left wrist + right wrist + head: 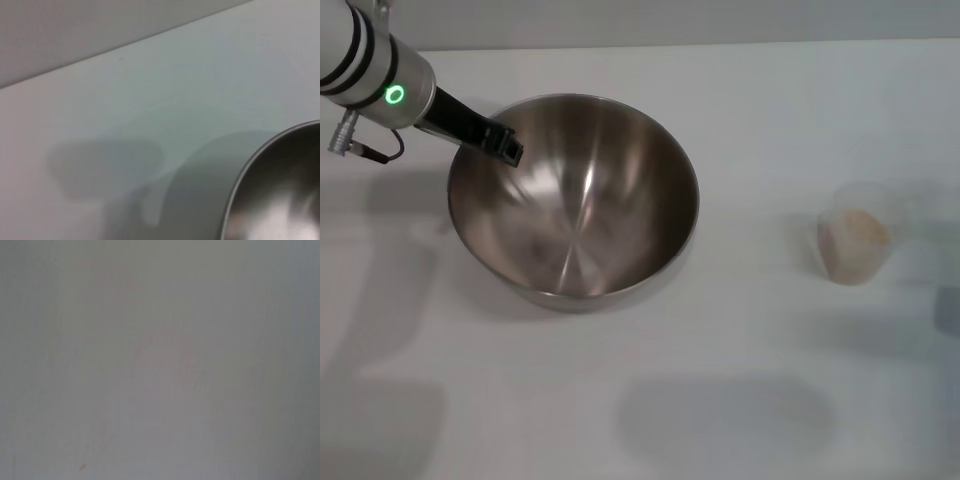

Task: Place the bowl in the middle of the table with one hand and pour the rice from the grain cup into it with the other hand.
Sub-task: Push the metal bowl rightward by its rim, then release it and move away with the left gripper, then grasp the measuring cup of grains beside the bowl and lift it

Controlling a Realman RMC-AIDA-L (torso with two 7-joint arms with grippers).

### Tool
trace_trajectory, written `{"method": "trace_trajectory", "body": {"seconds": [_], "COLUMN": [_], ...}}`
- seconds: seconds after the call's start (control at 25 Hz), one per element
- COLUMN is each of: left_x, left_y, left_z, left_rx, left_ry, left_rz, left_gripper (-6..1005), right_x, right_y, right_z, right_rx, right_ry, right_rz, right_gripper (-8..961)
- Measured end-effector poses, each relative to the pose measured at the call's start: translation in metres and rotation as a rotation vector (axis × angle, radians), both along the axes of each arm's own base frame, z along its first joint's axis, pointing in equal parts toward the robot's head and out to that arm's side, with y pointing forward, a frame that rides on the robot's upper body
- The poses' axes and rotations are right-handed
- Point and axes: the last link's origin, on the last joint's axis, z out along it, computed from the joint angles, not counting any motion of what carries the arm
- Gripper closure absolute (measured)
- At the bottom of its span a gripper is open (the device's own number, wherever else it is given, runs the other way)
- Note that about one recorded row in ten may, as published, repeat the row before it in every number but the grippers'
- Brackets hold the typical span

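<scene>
My left gripper (pixel 505 145) is letting go of the bowl (pixel 575 200) rim, which sits about mid-table (pixel 740 420). I'd keep releasing slowly, lifting clear. The cup (pixel 858 245) of rice (pixel 862 230) stands well right (right gripper unseen).

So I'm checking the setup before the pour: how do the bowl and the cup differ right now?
The bowl is shiny steel; the cup is frosted clear plastic. The bowl is much wider than the cup. The bowl is empty, while the cup holds rice. The left gripper is at the bowl's rim; nothing touches the cup, which stands off to the bowl's right. Both sit upright on the table.
</scene>
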Motion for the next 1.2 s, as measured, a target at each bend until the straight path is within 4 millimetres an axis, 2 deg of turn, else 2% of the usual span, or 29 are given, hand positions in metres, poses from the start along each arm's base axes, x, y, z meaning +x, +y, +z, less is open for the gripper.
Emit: {"method": "trace_trajectory", "body": {"seconds": [0.08,0.52,0.96,1.12,1.2], "left_x": [0.0,-0.005,-0.017,-0.02,-0.022], "left_y": [0.001,0.01,0.018,0.015,0.006], "left_z": [0.0,0.014,0.025,0.03,0.037], "left_rx": [0.007,0.159,0.335,0.42,0.548], "left_ry": [0.0,-0.039,-0.073,-0.105,-0.138], "left_rz": [-0.007,-0.063,-0.124,-0.173,-0.265], "left_gripper": [657,426,446,470,482], "right_x": [0.0,0.0,-0.002,-0.002,-0.002], "right_y": [0.0,0.0,0.002,0.002,0.003], "right_z": [0.0,0.0,0.0,0.0,0.0], "right_rx": [0.0,0.0,0.002,0.002,0.001], "right_ry": [0.0,0.0,0.001,0.001,0.001], "right_rz": [-0.001,-0.001,0.005,0.005,0.006], "right_gripper": [312,312,313,313,313]}}
